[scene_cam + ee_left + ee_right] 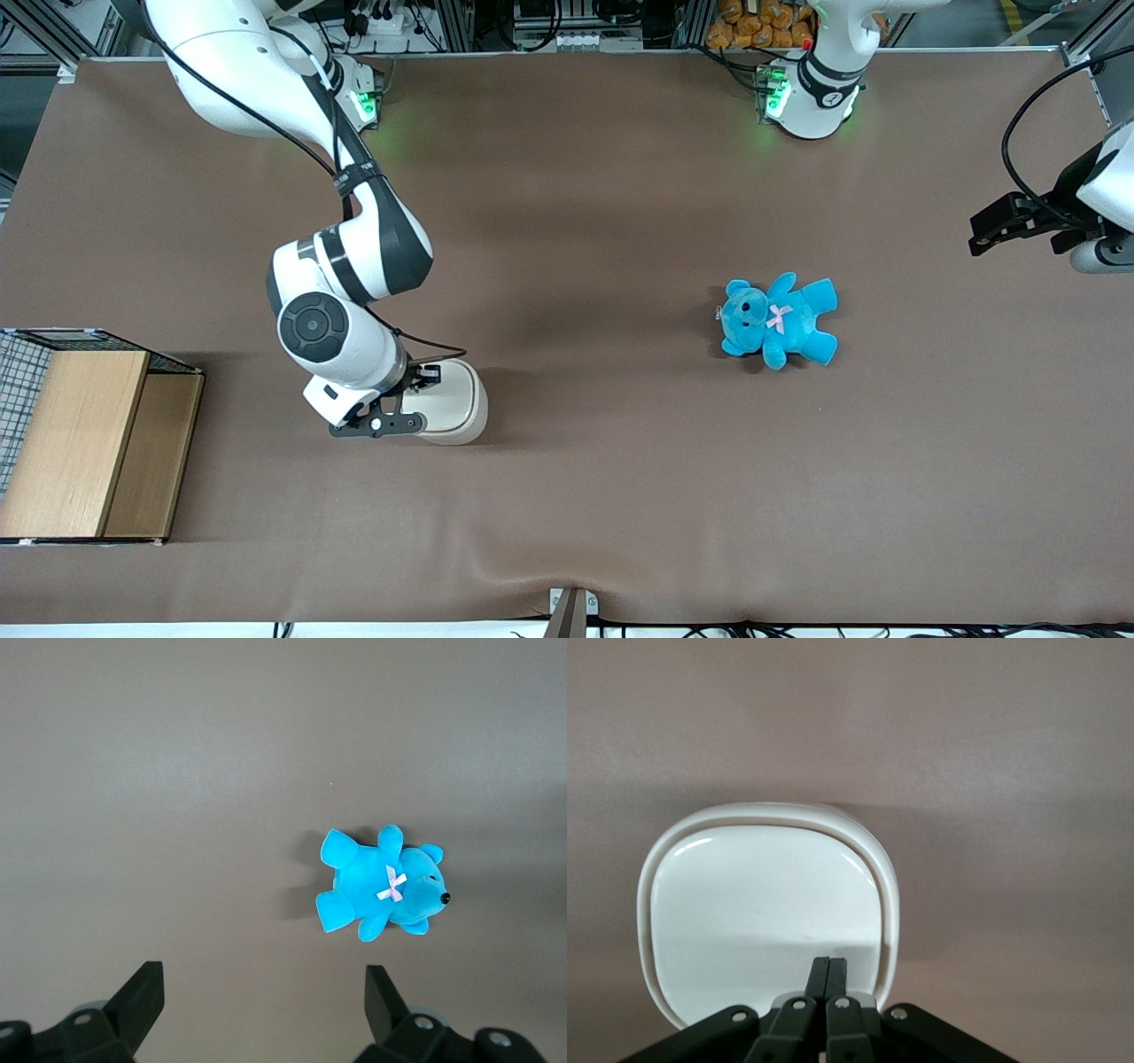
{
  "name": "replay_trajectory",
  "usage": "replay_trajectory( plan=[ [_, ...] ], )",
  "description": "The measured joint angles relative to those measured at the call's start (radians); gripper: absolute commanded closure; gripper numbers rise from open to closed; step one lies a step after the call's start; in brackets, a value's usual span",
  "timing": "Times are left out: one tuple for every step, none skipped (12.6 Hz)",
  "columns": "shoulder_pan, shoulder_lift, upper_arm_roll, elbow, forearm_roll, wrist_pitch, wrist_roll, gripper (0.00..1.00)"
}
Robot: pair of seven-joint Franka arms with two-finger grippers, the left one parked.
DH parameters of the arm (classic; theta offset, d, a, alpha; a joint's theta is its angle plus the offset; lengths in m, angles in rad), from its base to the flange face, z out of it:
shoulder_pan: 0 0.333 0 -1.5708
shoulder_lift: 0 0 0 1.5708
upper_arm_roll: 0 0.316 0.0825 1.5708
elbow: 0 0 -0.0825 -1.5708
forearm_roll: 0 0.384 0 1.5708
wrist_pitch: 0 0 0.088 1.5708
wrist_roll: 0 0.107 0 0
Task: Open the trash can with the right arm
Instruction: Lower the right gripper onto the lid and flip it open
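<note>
The cream-white trash can (456,403) stands on the brown table, toward the working arm's end. Its smooth white flip lid (766,912) lies flat and closed. My right arm (341,292) reaches down over the can. My gripper (828,966) is shut, its two black fingers pressed together with nothing between them. The fingertips (819,967) sit over the lid near one edge; I cannot tell whether they touch it. In the front view the gripper (416,390) covers part of the can.
A wooden box with wire mesh (84,443) stands at the working arm's end of the table. A blue teddy (780,321) lies toward the parked arm's end, also in the left wrist view (381,886).
</note>
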State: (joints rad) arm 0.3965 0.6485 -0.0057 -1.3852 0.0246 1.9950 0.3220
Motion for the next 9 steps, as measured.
replay_trajectory(
  plan=[
    [0.001, 0.008, 0.0, 0.0, 0.0, 0.012, 0.001, 1.0],
    [0.002, 0.016, 0.0, 0.0, 0.0, 0.019, 0.001, 1.0],
    [0.002, 0.018, -0.001, 0.002, 0.0, 0.02, 0.001, 1.0],
    [0.002, 0.018, -0.001, 0.002, 0.0, 0.02, 0.001, 1.0],
    [0.002, 0.018, -0.001, 0.002, 0.0, 0.02, 0.001, 1.0],
    [0.002, 0.018, -0.001, 0.002, 0.0, 0.02, 0.001, 1.0],
    [0.002, 0.018, -0.001, 0.002, 0.0, 0.02, 0.002, 1.0],
    [0.002, 0.018, -0.001, 0.002, 0.0, 0.02, 0.002, 1.0],
    [0.002, 0.018, -0.002, 0.003, 0.0, 0.02, 0.002, 1.0]
  ],
)
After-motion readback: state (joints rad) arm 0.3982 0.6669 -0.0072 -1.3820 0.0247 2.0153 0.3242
